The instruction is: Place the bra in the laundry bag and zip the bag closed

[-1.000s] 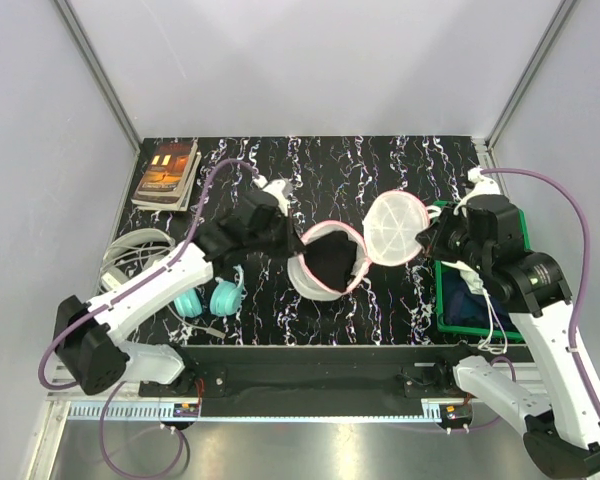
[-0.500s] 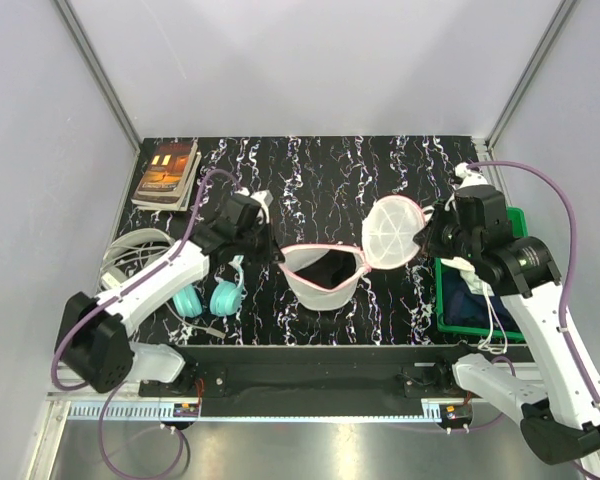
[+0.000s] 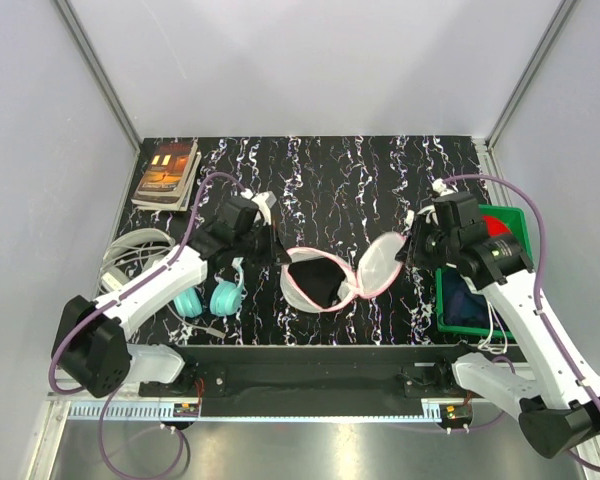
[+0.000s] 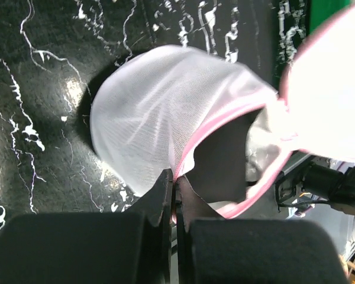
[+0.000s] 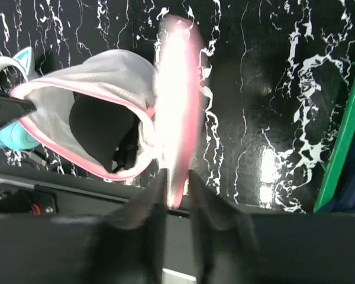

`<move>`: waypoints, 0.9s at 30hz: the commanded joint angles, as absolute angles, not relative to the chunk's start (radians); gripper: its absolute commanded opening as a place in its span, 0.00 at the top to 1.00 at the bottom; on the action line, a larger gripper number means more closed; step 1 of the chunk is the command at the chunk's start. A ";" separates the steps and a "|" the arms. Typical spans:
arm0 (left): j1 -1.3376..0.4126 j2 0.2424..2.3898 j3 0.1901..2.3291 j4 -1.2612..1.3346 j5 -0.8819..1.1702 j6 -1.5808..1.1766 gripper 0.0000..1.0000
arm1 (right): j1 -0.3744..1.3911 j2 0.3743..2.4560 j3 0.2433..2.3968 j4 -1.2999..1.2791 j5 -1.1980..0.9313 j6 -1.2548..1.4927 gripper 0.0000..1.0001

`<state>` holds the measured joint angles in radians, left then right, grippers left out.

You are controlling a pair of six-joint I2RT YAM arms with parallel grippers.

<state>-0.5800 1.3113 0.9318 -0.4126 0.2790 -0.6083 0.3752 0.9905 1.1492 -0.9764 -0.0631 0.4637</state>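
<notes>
The laundry bag (image 3: 295,288) lies open mid-table, a white mesh clamshell with pink trim. The black bra (image 3: 320,278) sits inside its left half (image 4: 160,112). My left gripper (image 3: 272,250) is shut on that half's pink rim, with the fingertips (image 4: 176,177) pinching the trim. The lid half (image 3: 380,265) stands tilted, leaning toward the filled half. My right gripper (image 3: 410,250) is at the lid's outer edge. In the right wrist view the lid (image 5: 177,89) is blurred and edge-on. Its rim lies between my right gripper's (image 5: 177,177) slightly parted jaws. The bra (image 5: 97,124) shows dark inside the other half.
Teal headphones (image 3: 208,298) lie just left of the bag under my left arm. Books (image 3: 167,172) are at the back left and a white coiled cable (image 3: 130,255) at the left edge. A green bin (image 3: 520,215) with red and blue clothes stands at the right.
The lid has swung from wide open to a steeper tilt toward the half holding the bra. My right gripper followed it leftward and its jaws have parted a little. The left gripper keeps its pinch on the rim.
</notes>
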 commanded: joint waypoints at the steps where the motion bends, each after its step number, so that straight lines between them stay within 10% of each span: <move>1: -0.575 1.267 0.942 -0.344 0.321 -0.577 1.00 | 0.379 0.965 1.209 -1.021 -0.064 0.460 0.64; 6: -0.577 1.289 0.927 -0.324 0.360 -0.588 1.00 | 0.380 0.997 1.351 -1.172 -0.009 0.431 0.34; 14: -0.577 1.278 0.925 -0.319 0.374 -0.586 1.00 | 0.581 1.118 1.258 -0.888 -0.267 0.556 0.33; 18: -0.577 1.270 0.920 -0.319 0.373 -0.592 1.00 | 0.704 1.219 1.175 -0.666 -0.189 0.644 0.38; 21: -0.577 1.267 0.910 -0.318 0.374 -0.594 1.00 | 0.718 1.241 1.063 -0.462 -0.179 0.735 0.64; 27: -0.577 1.262 0.902 -0.319 0.383 -0.592 1.00 | 0.779 1.320 0.911 -0.241 -0.160 0.827 0.66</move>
